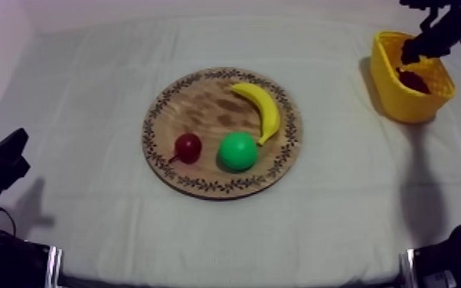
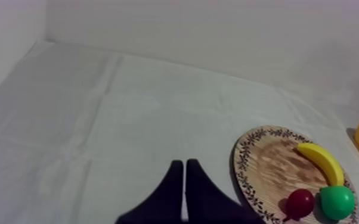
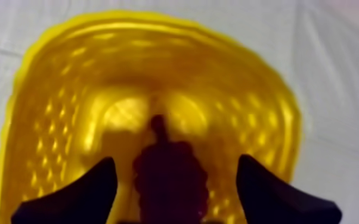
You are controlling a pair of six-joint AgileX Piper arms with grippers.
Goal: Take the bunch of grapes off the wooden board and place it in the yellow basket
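Basket (image 3: 271,113) floor: grapes (image 3: 170,184) between tool (image 3: 176,162) fingers (image 3: 77,199)

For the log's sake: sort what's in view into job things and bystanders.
Job: bunch of grapes, lying in the yellow basket; wooden board; right gripper, fingers open.
Lying about: banana, green ball, small red fruit, all on the board.

Dark red bunch of grapes (image 3: 170,176) inside the yellow basket (image 1: 406,106), well apart from the wooden board (image 1: 203,111)
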